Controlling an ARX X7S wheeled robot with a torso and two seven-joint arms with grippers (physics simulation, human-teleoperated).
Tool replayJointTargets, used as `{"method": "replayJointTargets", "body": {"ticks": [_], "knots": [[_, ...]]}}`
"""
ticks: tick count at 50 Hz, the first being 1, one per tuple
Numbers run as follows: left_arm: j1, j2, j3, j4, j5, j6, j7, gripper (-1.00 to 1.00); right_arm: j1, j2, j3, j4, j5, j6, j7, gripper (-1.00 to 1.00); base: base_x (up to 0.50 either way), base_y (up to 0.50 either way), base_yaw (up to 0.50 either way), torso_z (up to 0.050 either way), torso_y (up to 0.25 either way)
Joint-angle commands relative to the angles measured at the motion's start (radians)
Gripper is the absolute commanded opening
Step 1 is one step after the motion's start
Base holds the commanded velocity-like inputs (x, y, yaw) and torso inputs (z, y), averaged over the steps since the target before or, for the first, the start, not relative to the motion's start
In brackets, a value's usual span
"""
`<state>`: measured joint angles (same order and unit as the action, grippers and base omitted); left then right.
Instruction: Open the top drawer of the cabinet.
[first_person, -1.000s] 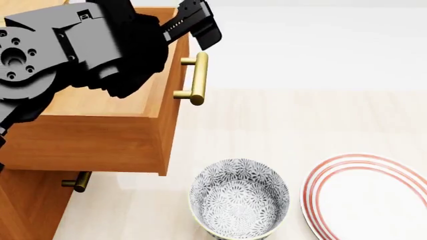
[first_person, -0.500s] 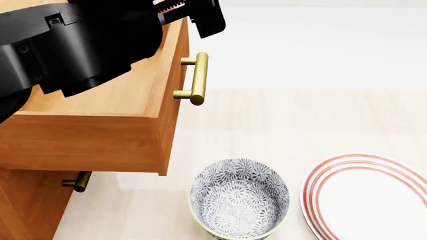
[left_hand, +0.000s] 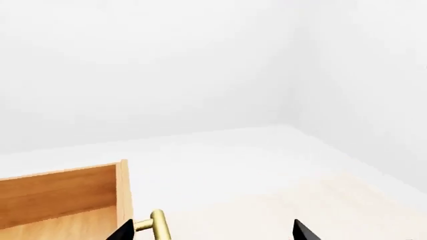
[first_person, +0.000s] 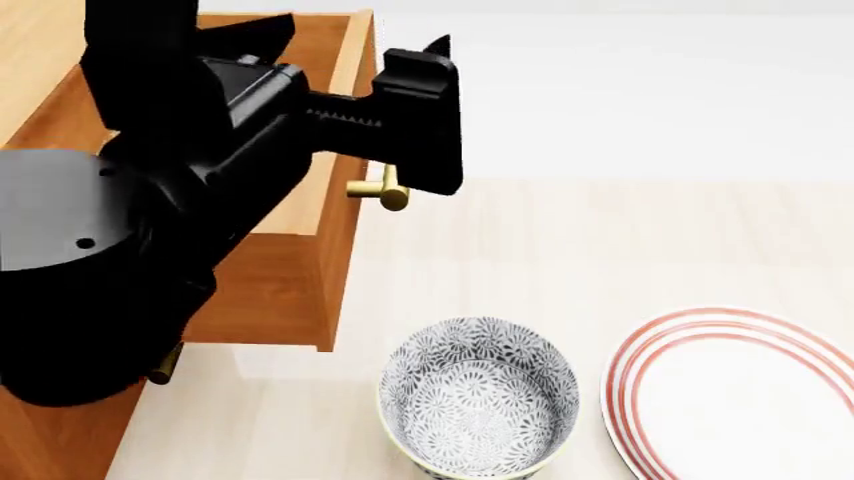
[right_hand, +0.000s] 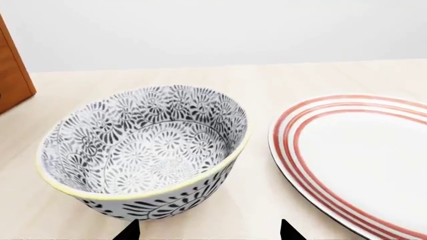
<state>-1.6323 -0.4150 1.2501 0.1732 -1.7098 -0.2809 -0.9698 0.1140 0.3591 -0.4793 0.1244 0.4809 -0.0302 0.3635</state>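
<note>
The cabinet (first_person: 67, 445) stands at the left. Its top drawer (first_person: 274, 285) is pulled out, showing its plain wooden inside; it also shows in the left wrist view (left_hand: 60, 195). The brass handle (first_person: 388, 190) is partly hidden by my left arm; it also shows in the left wrist view (left_hand: 159, 227). My left gripper (first_person: 354, 38) is open above the drawer front. In the left wrist view the handle lies between its spread fingertips (left_hand: 211, 234), untouched. My right gripper (right_hand: 207, 231) is open and empty, just short of the bowl (right_hand: 143, 150).
The lower drawer's brass handle (first_person: 163, 365) peeks out under my left arm. The patterned bowl (first_person: 478, 395) stands on the pale table in front of the cabinet. A red-ringed white plate (first_person: 734, 390) lies to its right, also in the right wrist view (right_hand: 360, 155).
My left arm has risen toward my head camera over the open drawer and now covers most of the handle. The drawer, bowl and plate have not moved.
</note>
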Motion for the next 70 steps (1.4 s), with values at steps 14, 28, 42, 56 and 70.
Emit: {"method": "replayJointTargets", "body": {"ticks": [14,28,42,56,70], "knots": [[0.090,-0.074,0.154,0.446,0.517,-0.030,-0.201,1.00,0.000,-0.017,0.014,0.006,-0.022,-0.004,-0.014,1.00,0.00,0.00,0.00,0.000,0.000],[0.198,-0.078,0.338,0.583,0.878,-0.114,-0.317,1.00,-0.001,-0.015,0.013,0.004,-0.020,0.000,-0.009,1.00,0.00,0.00,0.00,0.000,0.000],[0.304,-0.154,0.460,0.540,1.156,-0.119,-0.407,1.00,0.013,-0.029,0.015,0.053,-0.020,-0.022,-0.018,1.00,0.00,0.00,0.00,0.000,0.000],[0.442,-0.244,0.526,0.397,1.341,-0.016,-0.468,1.00,0.004,-0.022,0.016,0.023,-0.024,-0.016,0.005,1.00,0.00,0.00,0.00,0.000,0.000],[0.580,-0.323,0.530,0.360,1.558,0.006,-0.589,1.00,-0.008,-0.026,0.036,0.013,-0.057,-0.108,0.026,1.00,0.00,0.00,0.00,0.000,0.000]]}}
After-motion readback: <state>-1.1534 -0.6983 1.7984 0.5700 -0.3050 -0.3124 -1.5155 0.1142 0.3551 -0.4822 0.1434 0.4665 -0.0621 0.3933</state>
